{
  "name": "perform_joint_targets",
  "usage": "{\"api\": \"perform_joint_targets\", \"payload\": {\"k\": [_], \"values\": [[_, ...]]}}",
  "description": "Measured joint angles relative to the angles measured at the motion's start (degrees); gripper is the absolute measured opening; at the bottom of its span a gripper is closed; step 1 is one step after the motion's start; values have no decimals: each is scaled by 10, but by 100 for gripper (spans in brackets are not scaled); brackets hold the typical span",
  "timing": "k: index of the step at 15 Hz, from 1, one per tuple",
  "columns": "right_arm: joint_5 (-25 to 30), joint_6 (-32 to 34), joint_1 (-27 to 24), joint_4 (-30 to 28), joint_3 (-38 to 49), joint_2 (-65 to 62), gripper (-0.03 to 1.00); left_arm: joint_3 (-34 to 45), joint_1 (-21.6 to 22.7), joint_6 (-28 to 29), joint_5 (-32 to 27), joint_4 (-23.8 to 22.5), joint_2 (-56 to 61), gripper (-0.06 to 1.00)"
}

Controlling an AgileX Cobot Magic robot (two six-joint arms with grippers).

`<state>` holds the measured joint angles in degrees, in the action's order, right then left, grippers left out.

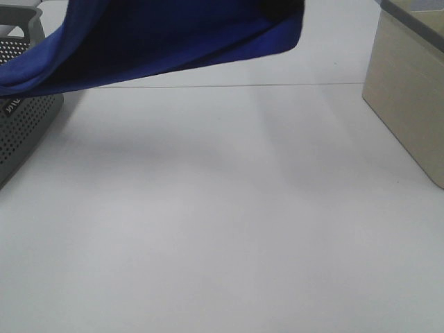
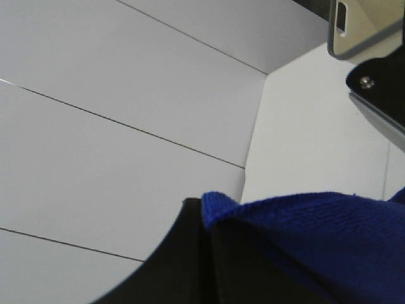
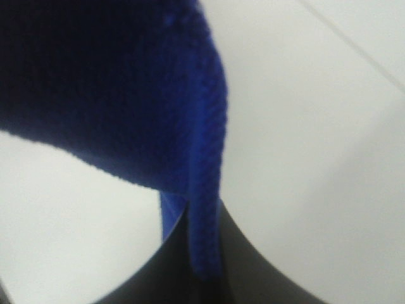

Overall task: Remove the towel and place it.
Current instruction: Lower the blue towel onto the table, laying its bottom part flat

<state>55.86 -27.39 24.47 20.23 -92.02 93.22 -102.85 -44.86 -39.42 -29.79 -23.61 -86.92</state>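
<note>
"So, where's the towel [image 1: 159, 35]?"

"Up in the air, well above the table [image 1: 222, 229], slung between both arms. The left gripper [image 2: 207, 221] is pinched tight on one edge, and the right gripper [image 3: 204, 266] is clamped on a fold. No gap at either."

"Then it's lifted off, I'd say. What next?"

"Placing, I reckon. Bring it down level onto the table, keep it taut, and only then let go."
</note>
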Motion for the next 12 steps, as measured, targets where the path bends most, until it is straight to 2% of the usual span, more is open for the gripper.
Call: {"api": "perform_joint_targets", "payload": {"k": [2, 4, 6, 7, 9, 12], "values": [[36, 74, 0, -125, -85, -2, 2, 0, 1, 6, 44, -2, -7, 0], [68, 113, 0, -218, -152, -2, 2, 0, 11, 19, 74, -3, -18, 0], [96, 124, 0, -276, -191, -2, 2, 0, 37, 40, 97, 1, -28, 0], [93, 125, 0, -306, -202, -2, 2, 0, 61, 53, 120, 3, -34, 0], [48, 125, 0, -341, -205, -2, 2, 0, 92, 62, 158, 7, -49, 0], [-83, 159, 0, -424, -205, -2, 2, 0, 132, 64, 253, 8, -72, 0]]}}
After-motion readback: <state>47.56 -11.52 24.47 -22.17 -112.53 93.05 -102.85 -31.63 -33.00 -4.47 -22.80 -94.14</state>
